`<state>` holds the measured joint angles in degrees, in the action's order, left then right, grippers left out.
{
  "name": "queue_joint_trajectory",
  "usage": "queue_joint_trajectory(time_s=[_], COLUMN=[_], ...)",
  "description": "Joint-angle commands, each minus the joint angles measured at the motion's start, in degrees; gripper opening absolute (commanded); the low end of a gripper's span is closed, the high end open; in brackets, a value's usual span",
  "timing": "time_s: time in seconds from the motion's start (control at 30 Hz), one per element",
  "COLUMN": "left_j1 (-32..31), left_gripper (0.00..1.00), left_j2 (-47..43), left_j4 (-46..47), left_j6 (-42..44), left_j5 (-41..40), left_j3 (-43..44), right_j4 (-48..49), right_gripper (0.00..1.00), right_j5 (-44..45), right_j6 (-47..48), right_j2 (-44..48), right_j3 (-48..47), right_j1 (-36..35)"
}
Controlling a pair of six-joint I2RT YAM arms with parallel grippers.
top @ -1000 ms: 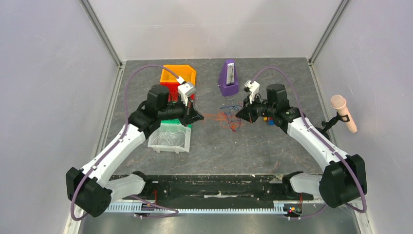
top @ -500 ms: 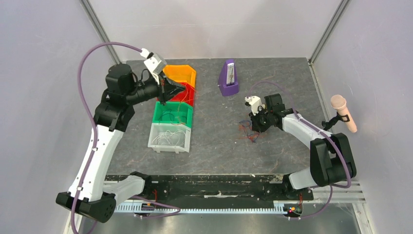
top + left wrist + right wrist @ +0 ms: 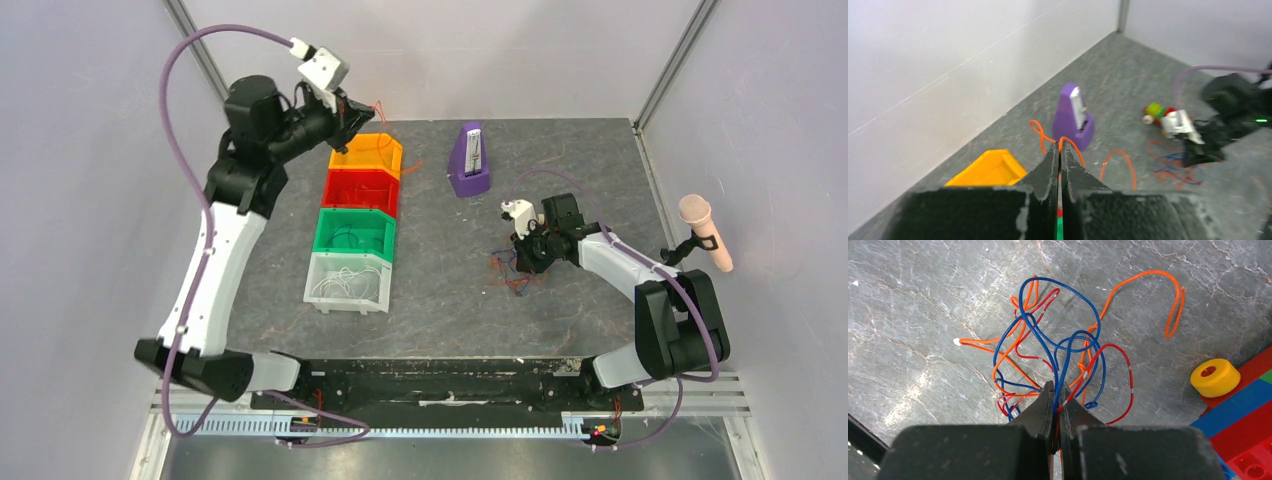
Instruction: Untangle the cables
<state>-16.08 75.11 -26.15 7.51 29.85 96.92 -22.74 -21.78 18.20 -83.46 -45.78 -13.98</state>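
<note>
The cables point(image 3: 1058, 345) are a loose tangle of blue, red and orange wires on the grey table point(image 3: 450, 300), right of centre point(image 3: 508, 272). My right gripper point(image 3: 1057, 390) is low over this tangle point(image 3: 522, 260), shut on blue and red strands. My left gripper point(image 3: 352, 112) is raised high above the orange bin point(image 3: 372, 152), jaws pressed together on a single orange cable point(image 3: 1040, 135). That cable curls out past the tips and hangs down in a loop point(image 3: 1120, 155).
A row of bins runs toward me: orange, red point(image 3: 360, 190), green point(image 3: 355, 232) and a clear one point(image 3: 348, 282) with white wires. A purple metronome point(image 3: 469, 160) stands at the back. A yellow ring point(image 3: 1215, 377) and toy bricks point(image 3: 1243, 425) lie beside the tangle. A microphone point(image 3: 706, 232) stands at the right.
My left arm has pulled away from the central tangle and risen over the orange bin with the orange cable. My right gripper has drawn the tangle rightward, lowered and re-shut on it.
</note>
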Motion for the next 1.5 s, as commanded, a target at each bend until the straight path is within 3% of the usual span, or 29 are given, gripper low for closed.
queue_joint_trajectory(time_s=[0.0, 0.13, 0.4, 0.6, 0.83, 1.0, 1.23, 1.27, 1.37, 1.47], left_j1=[0.43, 1.43, 7.20, 9.05, 9.83, 9.79, 10.05, 10.06, 10.22, 10.66], left_gripper=[0.02, 0.02, 0.02, 0.02, 0.02, 0.02, 0.02, 0.05, 0.33, 0.53], left_j2=[7.73, 15.19, 37.85, 48.05, 52.67, 51.75, 51.32, 51.06, 48.45, 44.21], left_j4=[4.47, 9.33, 8.01, 7.48, 6.01, 6.50, 1.29, -0.50, -3.16, -3.57], left_j6=[11.45, 16.35, 2.17, 3.40, 8.24, 11.29, 14.40, 15.21, 15.41, 14.32], left_j5=[-11.24, -16.74, -17.33, -18.10, -18.79, -17.40, -19.42, -19.28, -18.39, -16.50], left_j3=[1.54, 1.31, 16.67, 22.24, 21.60, 15.64, 16.63, 17.48, 18.48, 18.45], right_j4=[-0.42, -0.97, -1.94, -3.50, -4.51, -4.37, -4.02, -3.93, -3.35, -2.27], right_gripper=[0.00, 0.00, 0.00, 0.00, 0.00, 0.00, 0.00, 0.00, 0.00, 0.00], right_j5=[-3.23, -3.71, -3.89, -3.87, -3.36, -3.88, -5.25, -5.46, -6.12, -8.02], right_j6=[-1.35, -2.36, -2.27, -1.29, -0.18, -0.09, -0.40, -0.40, -0.86, -1.60], right_j2=[1.01, 2.26, 5.28, 5.67, 5.07, 4.39, 2.85, 2.57, 2.32, 2.81], right_j3=[-2.50, -2.65, -1.68, -1.94, -2.74, -3.15, -4.78, -5.20, -6.00, -6.34], right_j1=[0.18, 0.18, 0.18, 0.22, 0.20, 0.25, 0.21, 0.19, 0.18, 0.18])
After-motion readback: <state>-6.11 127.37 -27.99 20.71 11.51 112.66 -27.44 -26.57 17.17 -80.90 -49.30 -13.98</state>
